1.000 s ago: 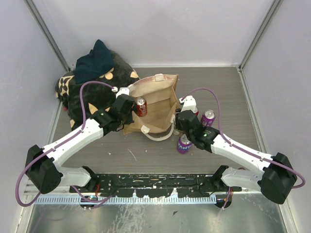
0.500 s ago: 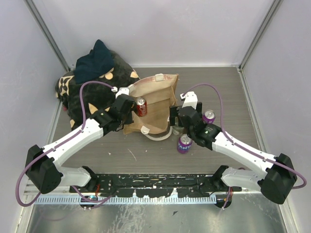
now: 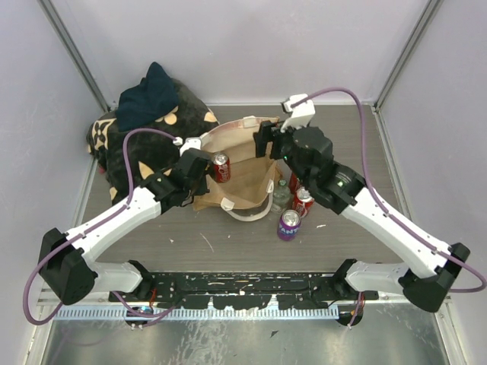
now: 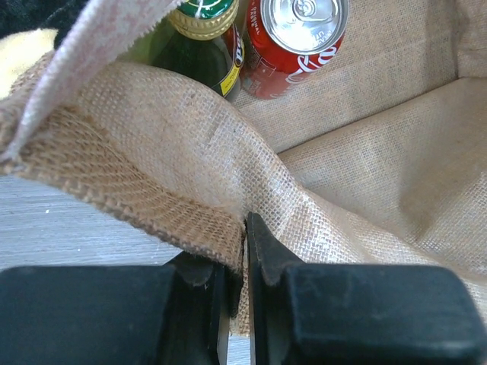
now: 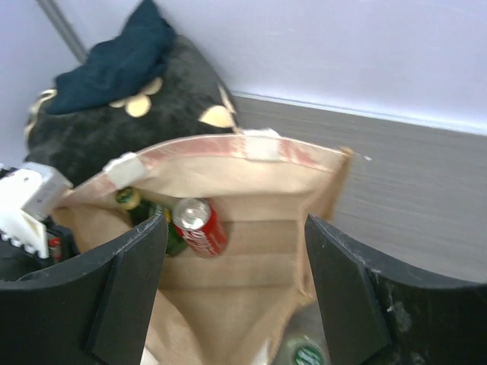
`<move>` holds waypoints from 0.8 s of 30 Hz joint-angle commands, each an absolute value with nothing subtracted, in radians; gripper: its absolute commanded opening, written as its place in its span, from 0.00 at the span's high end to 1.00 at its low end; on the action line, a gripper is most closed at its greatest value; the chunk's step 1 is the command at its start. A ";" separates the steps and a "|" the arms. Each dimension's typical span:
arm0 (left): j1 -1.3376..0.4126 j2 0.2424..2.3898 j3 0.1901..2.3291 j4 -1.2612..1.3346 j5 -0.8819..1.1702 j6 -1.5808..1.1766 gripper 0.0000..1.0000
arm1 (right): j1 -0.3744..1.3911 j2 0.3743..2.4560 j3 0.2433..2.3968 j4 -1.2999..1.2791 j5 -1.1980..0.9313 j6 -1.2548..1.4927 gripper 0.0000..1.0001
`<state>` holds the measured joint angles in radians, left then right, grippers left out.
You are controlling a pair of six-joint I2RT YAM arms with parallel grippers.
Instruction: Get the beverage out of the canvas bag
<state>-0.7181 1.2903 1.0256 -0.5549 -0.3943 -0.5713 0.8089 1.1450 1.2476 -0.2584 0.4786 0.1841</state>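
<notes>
The tan canvas bag (image 3: 242,156) stands open at mid table. A red soda can (image 3: 221,167) and a green bottle (image 4: 204,30) stand inside at its left end. The can also shows in the left wrist view (image 4: 295,36) and the right wrist view (image 5: 199,226). My left gripper (image 3: 200,172) is shut on the bag's left rim fabric (image 4: 183,190), its jaws pinching the weave. My right gripper (image 3: 265,142) is open and empty, held above the bag's mouth (image 5: 251,220) and looking down into it; its fingers (image 5: 125,293) frame the inside.
Right of the bag stand a purple can (image 3: 288,224), a red can (image 3: 303,201) and a green-capped bottle (image 3: 281,195), the last also in the right wrist view (image 5: 306,354). A black flower-print cushion (image 3: 144,133) with a navy cloth lies at the back left.
My right arm has lifted away from the cans beside the bag and swung back-left, over the bag's opening. The left gripper has kept its hold on the rim.
</notes>
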 commanded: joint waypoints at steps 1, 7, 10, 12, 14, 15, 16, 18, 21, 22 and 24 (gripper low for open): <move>-0.716 1.277 0.990 -0.595 -0.415 -0.588 0.82 | 0.813 1.286 1.333 -0.236 0.278 0.151 0.22; -0.717 1.224 0.984 -0.610 -0.441 -0.608 0.80 | 0.813 1.487 1.389 -0.220 0.117 0.160 0.21; -0.717 1.222 0.980 -0.612 -0.453 -0.609 0.77 | 0.813 1.559 1.392 -0.199 0.096 0.160 0.10; -0.717 1.229 0.983 -0.616 -0.454 -0.613 0.77 | 0.813 1.603 1.395 -0.189 0.092 0.152 0.03; -0.716 1.236 0.983 -0.617 -0.451 -0.617 0.77 | 0.813 1.648 1.405 -0.189 0.093 0.145 0.00; -0.718 1.238 0.983 -0.615 -0.451 -0.619 0.77 | 0.813 1.672 1.412 -0.189 0.095 0.141 0.00; -0.718 1.240 0.984 -0.615 -0.450 -0.620 0.77 | 0.813 1.692 1.417 -0.186 0.097 0.137 0.00; -0.717 1.244 0.983 -0.616 -0.452 -0.621 0.76 | 0.813 1.737 1.426 -0.182 0.109 0.136 0.00; -0.718 1.243 0.982 -0.620 -0.456 -0.621 0.76 | 0.811 1.781 1.429 -0.163 0.127 0.136 0.00; -0.717 1.242 0.981 -0.620 -0.457 -0.621 0.76 | 0.808 1.797 1.431 -0.156 0.128 0.137 0.00; -0.717 1.242 0.980 -0.622 -0.457 -0.622 0.76 | 0.802 1.831 1.439 -0.144 0.128 0.139 0.00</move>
<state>-0.7181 1.2339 1.0088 -0.5671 -0.4278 -0.6151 0.8093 1.7981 1.3842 -0.2142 0.1181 0.1513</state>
